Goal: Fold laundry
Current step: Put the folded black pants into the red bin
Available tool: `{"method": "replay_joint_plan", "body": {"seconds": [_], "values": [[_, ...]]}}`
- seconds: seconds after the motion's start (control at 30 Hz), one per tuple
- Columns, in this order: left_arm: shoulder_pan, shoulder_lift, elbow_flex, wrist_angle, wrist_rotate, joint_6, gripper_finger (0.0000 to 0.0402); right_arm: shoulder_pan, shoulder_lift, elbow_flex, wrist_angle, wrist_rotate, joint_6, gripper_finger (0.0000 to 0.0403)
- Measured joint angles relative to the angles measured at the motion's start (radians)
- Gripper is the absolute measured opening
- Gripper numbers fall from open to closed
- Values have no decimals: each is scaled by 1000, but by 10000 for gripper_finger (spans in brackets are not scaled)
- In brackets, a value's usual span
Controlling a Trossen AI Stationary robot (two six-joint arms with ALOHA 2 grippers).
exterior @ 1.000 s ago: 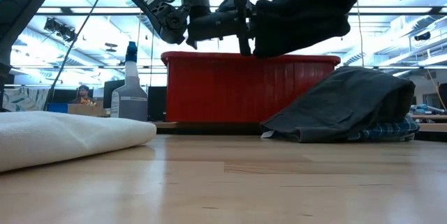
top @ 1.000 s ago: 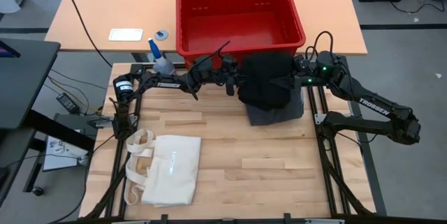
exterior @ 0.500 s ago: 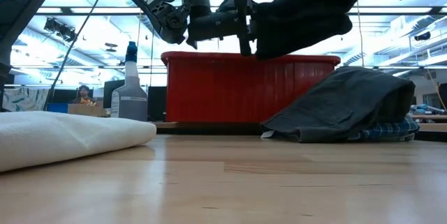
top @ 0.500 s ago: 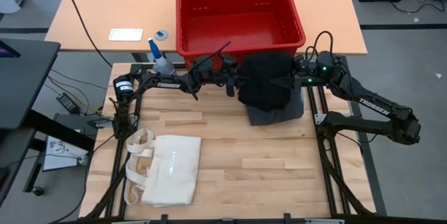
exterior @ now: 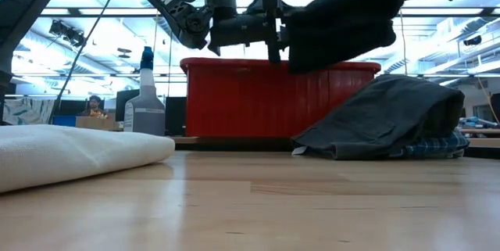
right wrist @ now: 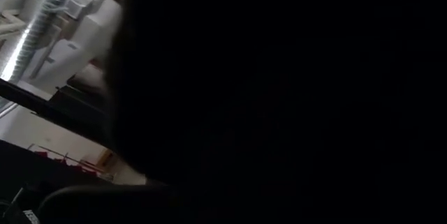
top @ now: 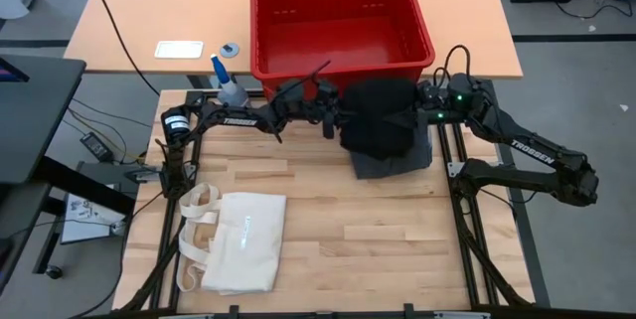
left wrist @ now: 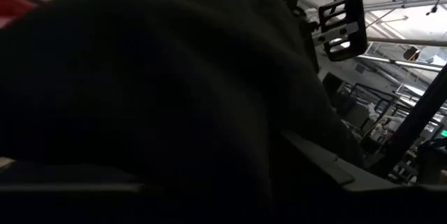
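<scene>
The black garment (top: 380, 115) hangs in the air between the two arms, near the far edge of the tabletop (top: 348, 230), just in front of the red basket (top: 341, 21) and above a small pile of laundry. On the left of the tabletop a cream tote bag (top: 238, 242) lies flat with its handles toward the left edge, and a spray bottle (exterior: 145, 95) stands beyond it at the far left corner. The left claw (top: 341, 116) reaches in from the left and meets the garment's left edge; its fingers are lost against the dark cloth, and they stand partly open, but I cannot tell whether they grip it. Under the hanging garment, a grey garment (exterior: 387, 126) lies heaped on the tabletop over a blue-and-white plaid garment (exterior: 433, 147), whose edge shows at the pile's right. The right claw (top: 415, 113) comes in from the right, pinched tight on the black garment's right edge and holding it up.
</scene>
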Motion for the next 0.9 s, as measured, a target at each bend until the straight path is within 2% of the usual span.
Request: {"method": "replay_joint_plan", "body": {"seconds": [0.13,0.23,0.4,0.6,0.77,0.9], "values": [[-10,0,0,-147,-9,87,169,0,0,-1,-90,-1,-2,46],[-31,0,0,-274,-56,156,170,0,1,-2,-134,0,-9,46],[-65,0,0,-306,-118,268,174,0,0,-2,-239,44,-5,46],[-52,0,-1,-438,-183,295,220,-1,26,-2,-395,169,-34,46],[-25,0,-1,-471,-157,299,267,-2,97,-2,-488,259,-51,46],[-6,0,0,-480,-128,253,286,-2,166,0,-580,314,-69,49]]}}
